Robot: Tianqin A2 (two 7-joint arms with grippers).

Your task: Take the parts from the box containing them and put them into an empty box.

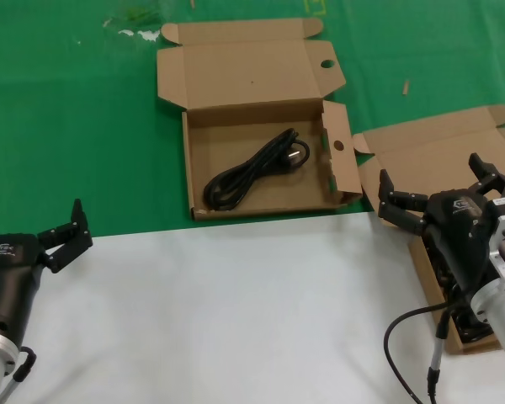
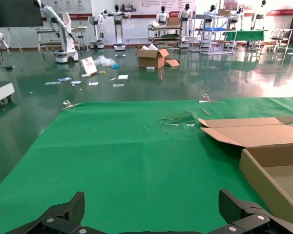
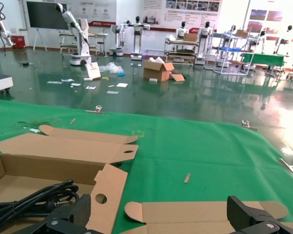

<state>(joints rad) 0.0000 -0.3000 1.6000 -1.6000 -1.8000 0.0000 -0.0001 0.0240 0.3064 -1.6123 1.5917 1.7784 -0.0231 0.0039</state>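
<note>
One black power cable (image 1: 257,168) lies coiled inside the wide cardboard box with round finger holes (image 1: 236,80) at the middle of the green mat; the right wrist view shows the same cable (image 3: 34,200) and box (image 3: 53,168). The angled cardboard box (image 1: 429,151) sits at the right. My right gripper (image 1: 432,177) hovers open above it, holding nothing, and my right arm hides most of its inside. Black cable-like shapes (image 1: 465,326) show in it beneath the wrist. My left gripper (image 1: 67,234) rests open and empty at the near left.
A white surface (image 1: 236,303) covers the near half of the table, and green mat (image 1: 67,109) the far half. The wide box's lid (image 2: 254,134) lies flat behind it. My right arm's own black cable (image 1: 404,337) loops over the white surface.
</note>
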